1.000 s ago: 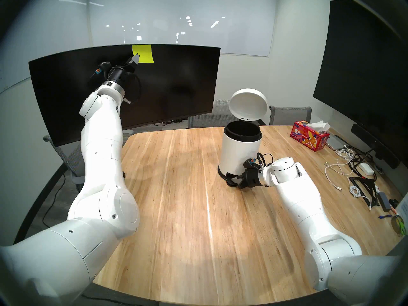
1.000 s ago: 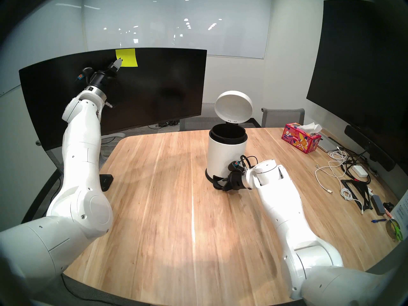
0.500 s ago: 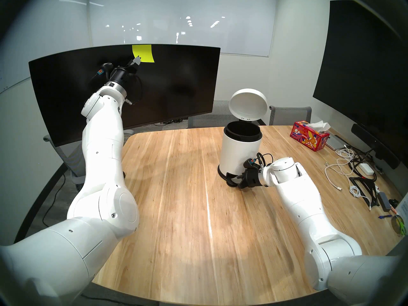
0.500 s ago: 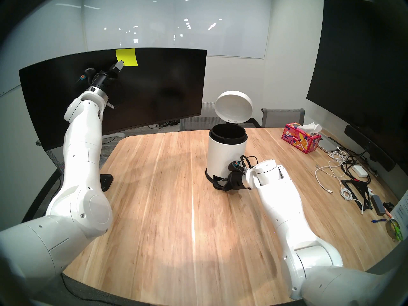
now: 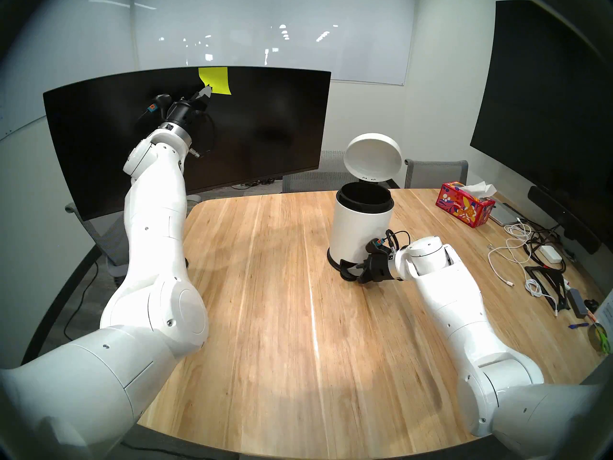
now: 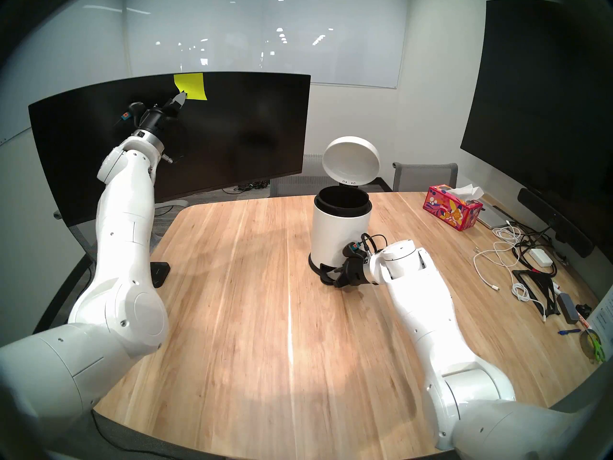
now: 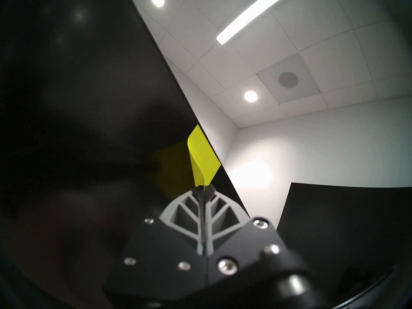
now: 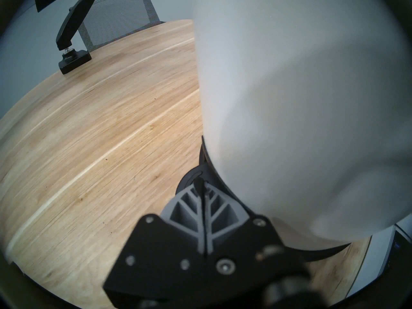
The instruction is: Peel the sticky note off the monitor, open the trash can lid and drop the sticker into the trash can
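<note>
We see our left fingers (image 7: 204,189) pressed together on the lower corner of the sticky note (image 5: 217,79), which curls away from the monitor (image 5: 265,127) while its top edge stays stuck at the upper bezel. Our right fingers (image 8: 201,183) are clenched with nothing between them, and they rest on the black pedal (image 8: 189,179) of the trash can (image 5: 360,232). The trash can lid (image 5: 373,159) stands raised above the wooden surface (image 5: 282,316).
</note>
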Controlling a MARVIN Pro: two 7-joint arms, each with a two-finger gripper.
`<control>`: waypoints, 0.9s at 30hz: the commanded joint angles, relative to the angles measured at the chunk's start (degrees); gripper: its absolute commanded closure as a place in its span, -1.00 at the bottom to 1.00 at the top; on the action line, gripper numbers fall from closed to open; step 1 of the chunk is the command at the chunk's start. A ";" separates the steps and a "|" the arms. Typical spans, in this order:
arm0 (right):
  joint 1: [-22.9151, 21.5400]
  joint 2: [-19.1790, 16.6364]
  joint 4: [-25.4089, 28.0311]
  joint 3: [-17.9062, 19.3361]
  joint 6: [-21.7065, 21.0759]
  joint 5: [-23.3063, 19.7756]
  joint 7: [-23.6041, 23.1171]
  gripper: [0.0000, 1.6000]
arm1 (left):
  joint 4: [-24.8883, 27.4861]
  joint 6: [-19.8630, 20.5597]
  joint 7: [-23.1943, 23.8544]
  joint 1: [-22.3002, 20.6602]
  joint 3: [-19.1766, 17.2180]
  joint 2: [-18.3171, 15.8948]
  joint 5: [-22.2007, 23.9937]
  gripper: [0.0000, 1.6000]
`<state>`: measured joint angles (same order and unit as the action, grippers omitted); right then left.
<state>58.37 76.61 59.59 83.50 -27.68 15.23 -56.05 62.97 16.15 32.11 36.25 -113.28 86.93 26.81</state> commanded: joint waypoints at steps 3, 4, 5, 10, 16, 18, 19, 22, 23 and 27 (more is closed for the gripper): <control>0.24 -0.37 -0.11 0.07 -0.01 0.17 0.15 1.00 | 4.03 0.21 1.54 -0.45 0.63 0.52 0.73 1.00; 0.24 -0.37 -0.11 0.07 -0.01 0.17 0.15 1.00 | 4.64 0.26 2.06 -0.16 0.83 0.56 0.83 1.00; 0.24 -0.37 -0.12 0.07 -0.01 0.17 0.14 1.00 | 5.40 0.29 2.93 0.22 1.21 0.59 0.90 1.00; 0.24 -0.37 -0.12 0.07 -0.01 0.17 0.14 1.00 | 8.67 1.03 5.76 1.87 2.53 0.86 1.44 1.00; 0.24 -0.37 -0.11 0.07 -0.01 0.17 0.15 1.00 | 11.03 2.71 6.65 3.20 3.22 1.00 1.61 1.00; 0.25 -0.37 -0.10 0.07 -0.01 0.18 0.15 1.00 | 11.63 3.50 6.46 3.56 3.34 1.05 1.60 1.00; 0.25 -0.37 -0.10 0.07 -0.01 0.18 0.16 1.00 | 11.79 3.90 6.34 3.74 3.33 1.10 1.64 1.00; 0.25 -0.37 -0.10 0.07 -0.01 0.18 0.16 1.00 | 11.79 4.91 6.69 4.22 3.40 0.89 1.79 1.00; 0.25 -0.37 -0.10 0.07 -0.01 0.18 0.16 1.00 | 11.93 5.52 6.95 4.57 3.63 0.78 1.75 1.00; 0.25 -0.37 -0.10 0.07 -0.01 0.18 0.16 1.00 | 12.40 7.18 7.79 5.76 4.62 0.59 1.41 1.00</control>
<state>58.37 76.61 59.59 83.50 -27.68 15.23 -56.05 73.29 21.20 38.77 41.49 -109.79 87.93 28.26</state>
